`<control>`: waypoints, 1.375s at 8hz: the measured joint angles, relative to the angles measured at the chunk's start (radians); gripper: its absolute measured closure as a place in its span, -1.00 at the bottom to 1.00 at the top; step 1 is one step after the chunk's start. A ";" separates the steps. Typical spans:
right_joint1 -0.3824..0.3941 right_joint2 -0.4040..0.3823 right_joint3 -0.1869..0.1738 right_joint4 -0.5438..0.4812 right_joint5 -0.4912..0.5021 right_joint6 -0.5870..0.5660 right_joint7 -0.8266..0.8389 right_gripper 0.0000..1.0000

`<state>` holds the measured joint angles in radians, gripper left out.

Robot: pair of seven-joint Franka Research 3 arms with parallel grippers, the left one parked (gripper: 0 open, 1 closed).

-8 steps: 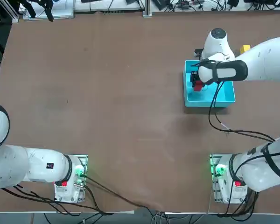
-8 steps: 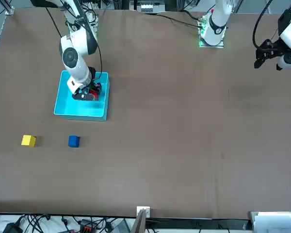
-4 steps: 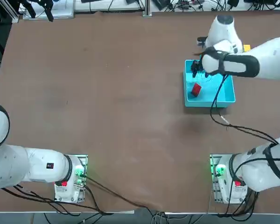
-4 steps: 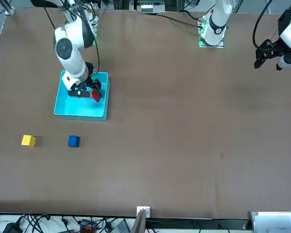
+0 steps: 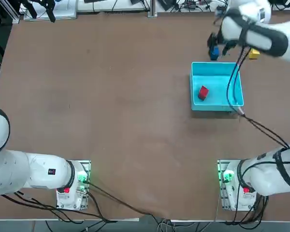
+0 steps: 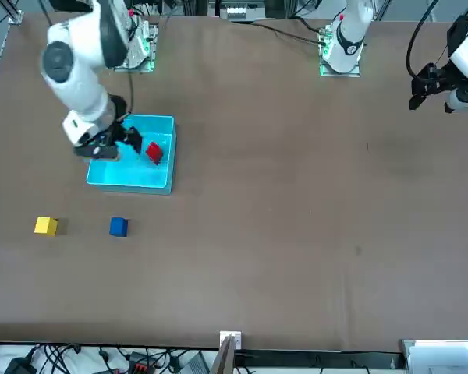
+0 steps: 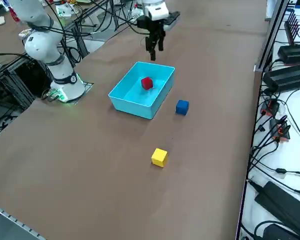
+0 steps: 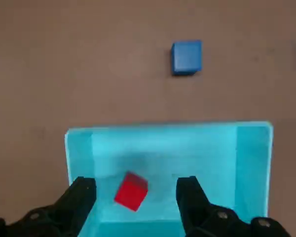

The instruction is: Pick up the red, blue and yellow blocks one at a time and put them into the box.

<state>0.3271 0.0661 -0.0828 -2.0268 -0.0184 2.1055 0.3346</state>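
Red block (image 5: 203, 93) in the box (image 5: 215, 104), cocked at an angle. Blue block (image 7: 182, 107) on the table (image 7: 110, 175), just beside the box; yellow block (image 7: 159, 157) also on the table (farther out than blue). Right gripper (image 8: 136, 185) up in the air, near the box's blue-block side, fingers (image 8: 190, 197) spread wide, nothing between them. Red rests apart from the box walls.

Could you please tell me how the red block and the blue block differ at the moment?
The red block is red, while the blue block is dark blue. The red block lies inside the box, whereas the blue block sits outside it on the table. Both are small plain cubes of similar size.
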 joint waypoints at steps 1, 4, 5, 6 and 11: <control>-0.025 0.089 -0.001 0.089 -0.003 0.001 -0.025 -0.99; -0.086 0.331 -0.001 0.316 -0.003 0.010 -0.119 -0.99; -0.091 0.374 -0.001 0.356 -0.003 0.009 -0.124 -0.99; -0.091 0.399 0.000 0.371 -0.003 0.008 -0.126 -0.99; -0.154 0.498 -0.001 0.375 -0.003 0.057 -0.181 -0.99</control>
<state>0.1727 0.5645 -0.0840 -1.6520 -0.0218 2.1624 0.1538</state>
